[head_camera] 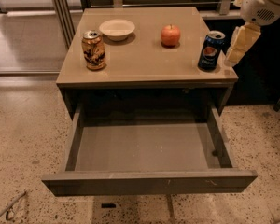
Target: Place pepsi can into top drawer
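Note:
The pepsi can (211,51), dark blue with a silver top, stands upright at the right front of the tabletop (144,62). The top drawer (149,182) is pulled fully open below the table, and its bare grey floor is empty. My gripper (236,49) hangs from the white arm (263,3) at the upper right. It is just to the right of the can, a little above the can's top and close to it, and holds nothing that I can see.
A gold-brown patterned can (93,50) stands at the left front of the table. A white bowl (117,29) and a red apple (170,35) sit toward the back. Speckled floor surrounds the table, and a dark cabinet stands to the right.

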{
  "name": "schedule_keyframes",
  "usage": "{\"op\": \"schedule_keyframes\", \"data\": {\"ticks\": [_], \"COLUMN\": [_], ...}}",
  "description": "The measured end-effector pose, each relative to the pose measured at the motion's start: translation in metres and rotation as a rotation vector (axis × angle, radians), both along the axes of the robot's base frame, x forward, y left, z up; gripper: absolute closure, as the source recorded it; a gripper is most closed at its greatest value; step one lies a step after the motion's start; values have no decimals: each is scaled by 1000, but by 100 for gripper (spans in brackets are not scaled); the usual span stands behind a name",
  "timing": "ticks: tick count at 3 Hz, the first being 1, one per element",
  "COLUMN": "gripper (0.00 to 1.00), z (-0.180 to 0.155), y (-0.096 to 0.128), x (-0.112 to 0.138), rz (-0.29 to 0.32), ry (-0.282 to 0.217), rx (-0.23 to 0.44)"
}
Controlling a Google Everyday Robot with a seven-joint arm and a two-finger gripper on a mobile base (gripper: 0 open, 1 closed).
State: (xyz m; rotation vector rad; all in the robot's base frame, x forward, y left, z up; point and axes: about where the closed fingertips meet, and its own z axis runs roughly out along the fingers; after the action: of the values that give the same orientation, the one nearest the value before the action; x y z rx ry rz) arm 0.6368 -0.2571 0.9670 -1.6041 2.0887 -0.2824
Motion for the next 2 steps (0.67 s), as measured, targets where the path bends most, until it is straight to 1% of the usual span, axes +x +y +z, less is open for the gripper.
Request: {"op": "schedule_keyframes", "data": {"ticks": [1, 2], "gripper": [0, 0], "z": [-14, -55], "y": [-15, -39], "x": [6, 11], "rz": [-55, -122], "ry": [44, 89], "rx": [47, 132]}}
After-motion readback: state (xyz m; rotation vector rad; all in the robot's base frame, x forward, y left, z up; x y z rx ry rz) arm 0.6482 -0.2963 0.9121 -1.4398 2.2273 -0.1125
